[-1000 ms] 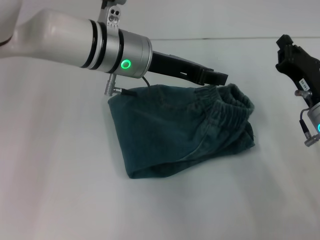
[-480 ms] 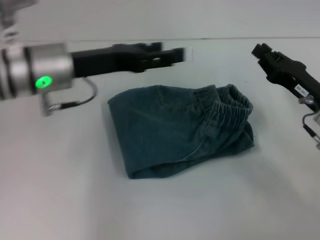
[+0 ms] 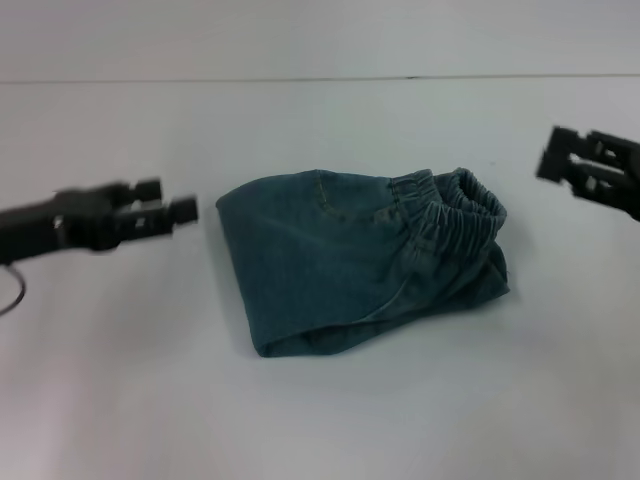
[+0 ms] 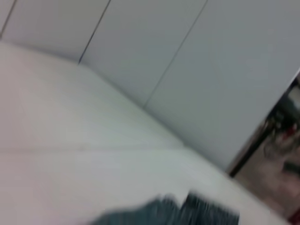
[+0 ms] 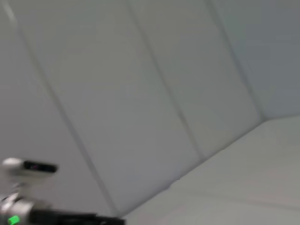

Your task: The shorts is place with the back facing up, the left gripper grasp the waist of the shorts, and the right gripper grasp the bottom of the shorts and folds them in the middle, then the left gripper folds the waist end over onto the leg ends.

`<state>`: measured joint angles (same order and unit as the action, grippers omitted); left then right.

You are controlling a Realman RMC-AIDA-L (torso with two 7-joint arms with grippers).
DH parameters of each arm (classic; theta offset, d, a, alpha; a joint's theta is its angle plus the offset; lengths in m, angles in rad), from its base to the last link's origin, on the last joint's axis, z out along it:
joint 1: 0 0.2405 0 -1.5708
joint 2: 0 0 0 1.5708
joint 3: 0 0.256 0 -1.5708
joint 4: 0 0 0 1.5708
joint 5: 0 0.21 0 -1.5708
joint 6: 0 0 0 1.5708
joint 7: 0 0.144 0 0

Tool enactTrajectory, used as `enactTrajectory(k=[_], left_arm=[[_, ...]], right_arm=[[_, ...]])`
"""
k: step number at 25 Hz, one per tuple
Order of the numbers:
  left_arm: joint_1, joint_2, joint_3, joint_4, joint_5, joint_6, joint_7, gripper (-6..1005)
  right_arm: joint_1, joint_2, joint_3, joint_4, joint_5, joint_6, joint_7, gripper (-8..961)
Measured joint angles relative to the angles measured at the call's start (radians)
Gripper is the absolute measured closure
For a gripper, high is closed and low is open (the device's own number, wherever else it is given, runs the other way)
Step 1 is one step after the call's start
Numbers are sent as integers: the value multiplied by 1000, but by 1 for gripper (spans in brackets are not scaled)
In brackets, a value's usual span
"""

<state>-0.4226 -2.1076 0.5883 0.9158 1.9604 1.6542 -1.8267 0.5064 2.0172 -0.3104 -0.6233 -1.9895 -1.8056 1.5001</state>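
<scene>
White table (image 3: pixel 120 400), head view: one pair of teal shorts (image 3: pixel 360 265) folded at centre. Left gripper (image 3: pixel 165 212) beside it, right gripper (image 3: pixel 560 160) well apart; both blurred, fingers apart. Left wrist: shorts edge only. Right wrist: wall panels, left arm (image 5: pixel 47 216) distant.

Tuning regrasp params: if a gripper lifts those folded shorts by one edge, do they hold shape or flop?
Likely flop: the shorts lie in soft creases with rounded fold edges, so the layers would probably sag open. The gathered elastic waist looks thicker, probably a firmer pinch point. Unlikely to slide or roll; it lies flat on the table.
</scene>
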Motion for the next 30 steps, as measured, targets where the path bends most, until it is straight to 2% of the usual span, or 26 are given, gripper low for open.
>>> enactTrajectory(k=[2,3,4,6,7,11,20,25,30], left_arm=[[0,5,-20,3,87,22,6,78],[0,5,-20,3,87,22,6,78],[-5,7,-24,6,172,35,4,78],[-8,8,-25,6,202,41,2,78],[-9,9,-24,7,215,47,0,78],[-11,9,-21,7,230,59,0,78],[-30,11,-12,9,239,76,-14,78],[-33,12,-12,7,240,90,-27,78],[-35,12,-13,6,242,103,-30,78]], right_arm=[[-14,-41,-39,-7,0,-63,33,365],[-22,-62,-59,-7,-1,-89,47,317],[-27,-73,-75,-10,-4,-104,57,268],[-39,-90,-103,-20,-24,-124,75,172],[-43,-93,-111,-25,-46,-125,81,165],[-46,-93,-116,-31,-130,-108,104,139],[-48,-75,-117,-35,-210,-9,107,118],[-47,-71,-118,-35,-217,-1,107,189],[-43,-71,-119,-36,-219,5,107,189]])
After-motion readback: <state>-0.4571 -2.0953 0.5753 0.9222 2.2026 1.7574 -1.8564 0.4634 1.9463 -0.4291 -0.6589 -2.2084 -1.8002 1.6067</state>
